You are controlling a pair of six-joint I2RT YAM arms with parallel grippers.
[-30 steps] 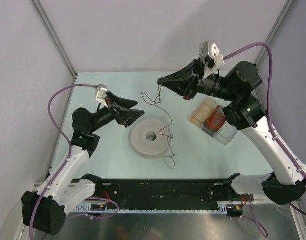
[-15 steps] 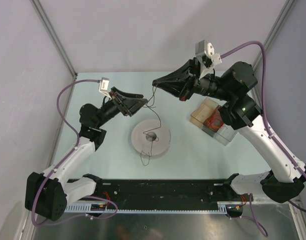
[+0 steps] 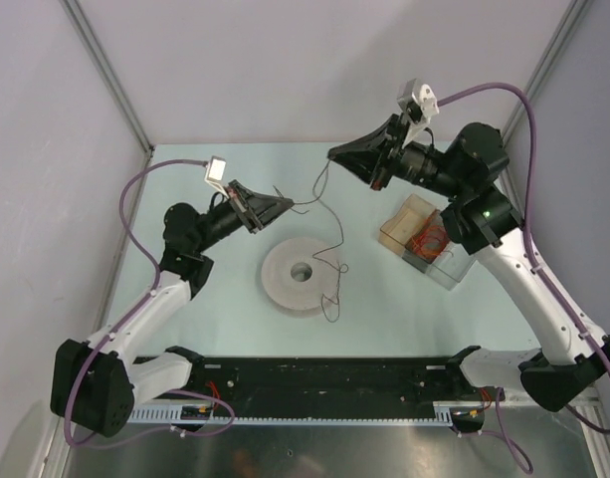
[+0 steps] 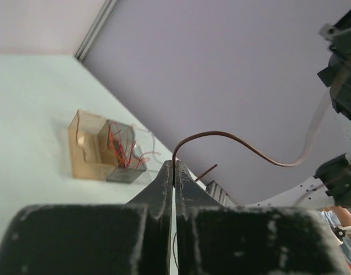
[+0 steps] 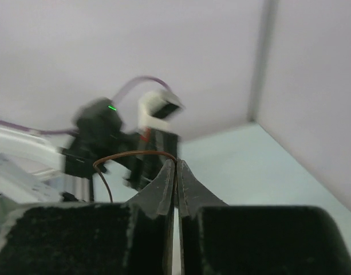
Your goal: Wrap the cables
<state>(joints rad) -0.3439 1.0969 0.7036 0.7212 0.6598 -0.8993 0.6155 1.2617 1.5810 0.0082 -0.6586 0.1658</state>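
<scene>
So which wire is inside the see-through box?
The small orange-red coil. The thin dark wire hangs in the air, outside the box.

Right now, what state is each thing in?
left gripper, shut on wire.
right gripper, shut on wire.
wire, held up between both grippers, its rest trailing loose past the spool.
spool, lying flat.
clear box, upright, orange-red coil inside.
</scene>
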